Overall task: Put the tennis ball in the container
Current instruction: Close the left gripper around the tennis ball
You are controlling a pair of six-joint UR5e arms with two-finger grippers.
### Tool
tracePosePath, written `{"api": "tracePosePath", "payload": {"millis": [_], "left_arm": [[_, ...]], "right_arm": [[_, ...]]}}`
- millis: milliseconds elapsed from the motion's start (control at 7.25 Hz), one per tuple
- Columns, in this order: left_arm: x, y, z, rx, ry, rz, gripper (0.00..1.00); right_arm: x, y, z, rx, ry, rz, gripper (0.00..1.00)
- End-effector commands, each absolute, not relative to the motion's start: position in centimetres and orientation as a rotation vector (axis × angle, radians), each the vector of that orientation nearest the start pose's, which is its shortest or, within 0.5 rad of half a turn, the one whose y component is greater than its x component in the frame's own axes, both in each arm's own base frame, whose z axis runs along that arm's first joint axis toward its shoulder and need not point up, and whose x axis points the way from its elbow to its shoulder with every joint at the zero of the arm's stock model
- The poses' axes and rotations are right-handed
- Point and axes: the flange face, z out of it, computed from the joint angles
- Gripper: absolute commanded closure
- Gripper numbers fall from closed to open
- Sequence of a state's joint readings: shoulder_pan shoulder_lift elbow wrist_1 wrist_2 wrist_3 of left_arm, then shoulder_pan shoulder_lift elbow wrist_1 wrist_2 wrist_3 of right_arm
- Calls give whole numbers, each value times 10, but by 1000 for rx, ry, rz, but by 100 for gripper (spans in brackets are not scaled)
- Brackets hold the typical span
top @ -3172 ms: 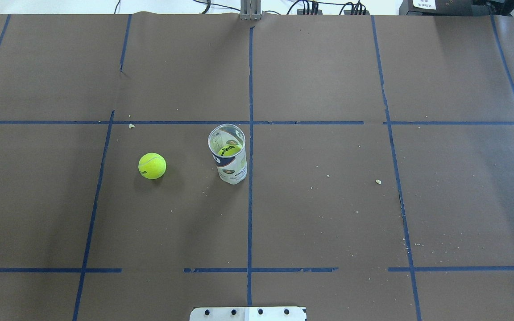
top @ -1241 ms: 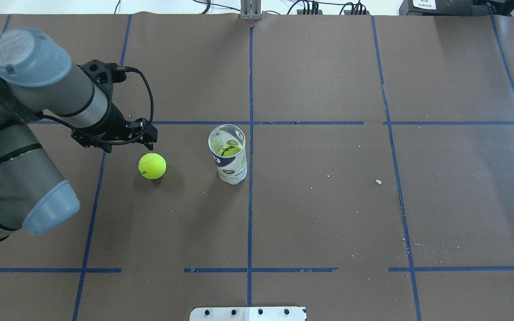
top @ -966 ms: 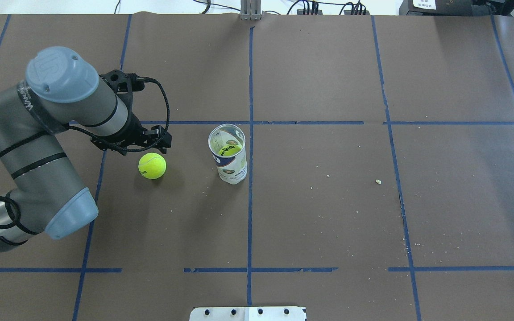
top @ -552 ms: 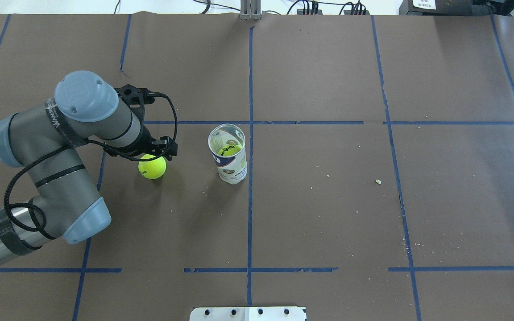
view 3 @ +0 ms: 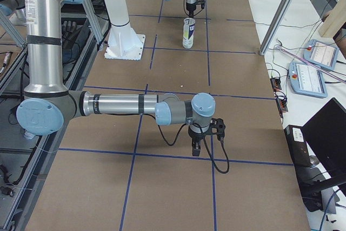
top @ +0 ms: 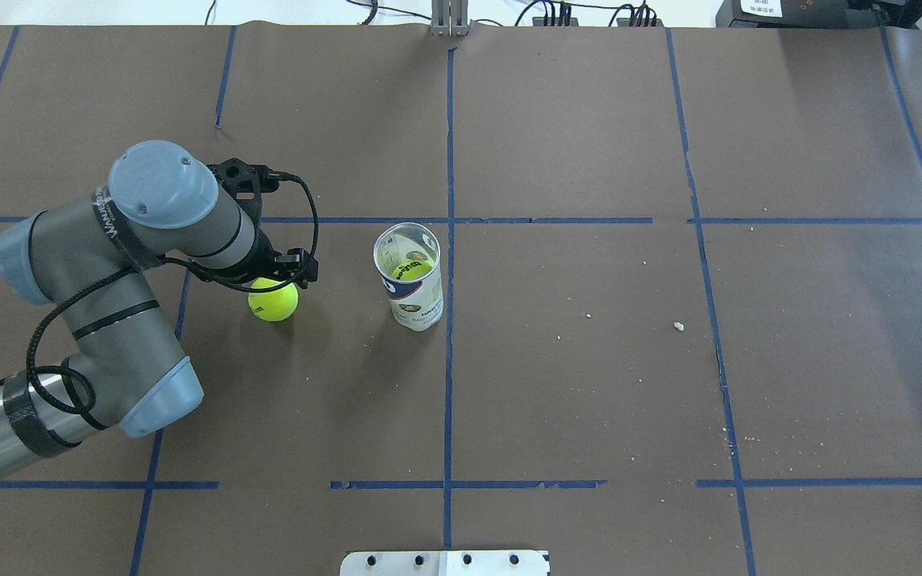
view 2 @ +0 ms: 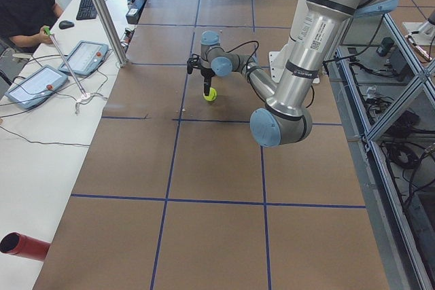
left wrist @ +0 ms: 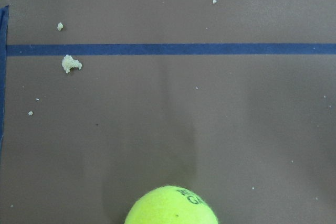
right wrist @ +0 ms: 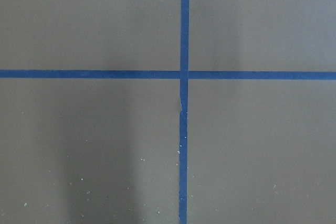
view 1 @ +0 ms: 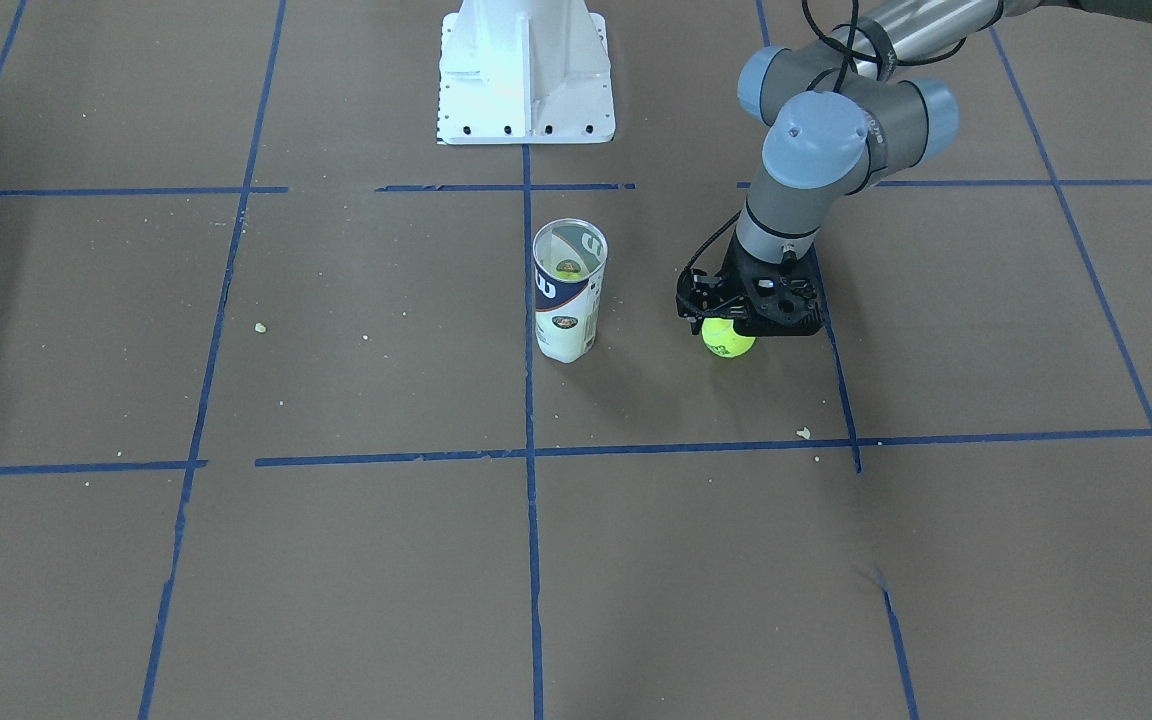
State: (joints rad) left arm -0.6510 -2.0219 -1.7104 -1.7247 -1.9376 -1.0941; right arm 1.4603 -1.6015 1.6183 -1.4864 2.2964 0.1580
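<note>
Low in the exterior right frame, the right gripper (view 3: 205, 140) hangs over the brown table (view 3: 162, 187); whether it is spread or closed cannot be told. Farther off, left of centre in the overhead frame, the tennis ball (top: 273, 302) lies on the paper, apart from the upright container (top: 413, 288) to its right. The left gripper (top: 275, 274) sits directly over the ball with its fingers spread wide. A second ball (top: 411, 268) shows inside the container.

Light: bright, even, from overhead.
Shadows: soft; tennis ball (top: 273, 306) throws a faint one toward 5 o'clock.
Focus: sharp in every view.
</note>
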Motion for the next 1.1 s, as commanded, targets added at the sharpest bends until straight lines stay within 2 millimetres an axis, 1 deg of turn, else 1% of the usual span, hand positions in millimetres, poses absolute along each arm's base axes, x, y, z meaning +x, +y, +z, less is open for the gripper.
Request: {"api": "tracePosePath", "payload": {"millis": [0,276,414,552,690,828,966], "left_arm": [[459,-471,336,88,796,-29,0],[465,-474,348,75,782,-34,0],[465,-475,350,81,790,-34,0],[466,-474,356,74,783,-36,4],[467,-474,356,72,782,-37,33],[468,-473,355,70,786,-35,61],[467,-471,349,67,798,-47,86]], "right_arm": [[13,-490,645,-1,-731,9,0],[13,-490,645,-2,-731,7,0],[13,-490,645,-1,-731,9,0],[13,-490,645,-1,-731,9,0],[13,-490,645,-1,-731,9,0],[13,-490,645,-1,-731,9,0],[13,-490,645,-1,-731,9,0]]}}
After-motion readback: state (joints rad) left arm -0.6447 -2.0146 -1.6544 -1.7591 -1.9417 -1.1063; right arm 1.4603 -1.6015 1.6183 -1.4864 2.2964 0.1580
